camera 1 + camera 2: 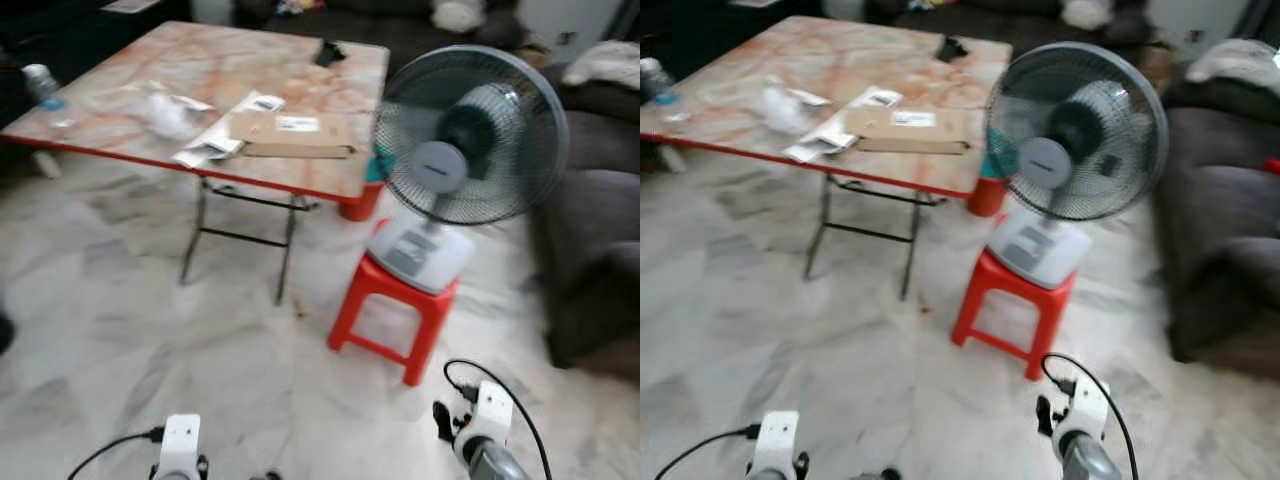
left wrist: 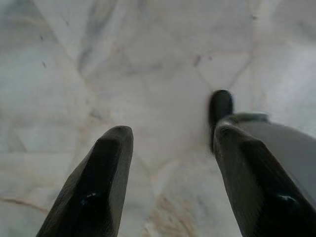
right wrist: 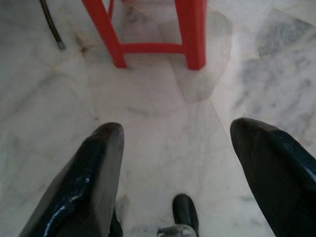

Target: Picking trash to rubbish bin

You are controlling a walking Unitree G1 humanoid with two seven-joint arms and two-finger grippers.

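Nearest, both arms hang low over the pale marbled tile floor [image 1: 120,350]. The left gripper [image 2: 168,173] has its two black fingers spread wide with only floor between them, and the right gripper [image 3: 177,163] is likewise spread wide and holds nothing. Just beyond the right gripper, near and to the right, stands the red plastic stool [image 1: 395,300] carrying a grey-and-white electric fan [image 1: 465,140]. If the robot heads straight for the table, its right arm or leg could likely clip the stool and topple the fan. Farther off on the left is the folding table with an orange marbled top [image 1: 200,70]. The trash lies on it: a flat brown cardboard envelope [image 1: 295,135], white paper wrappers [image 1: 215,145] and a crumpled clear plastic bag [image 1: 165,110]. A clear plastic water bottle [image 1: 42,85] stands at the table's far left edge, where a careless reach might knock it off. The pictures are blurred, so a grasp judged from here could miss
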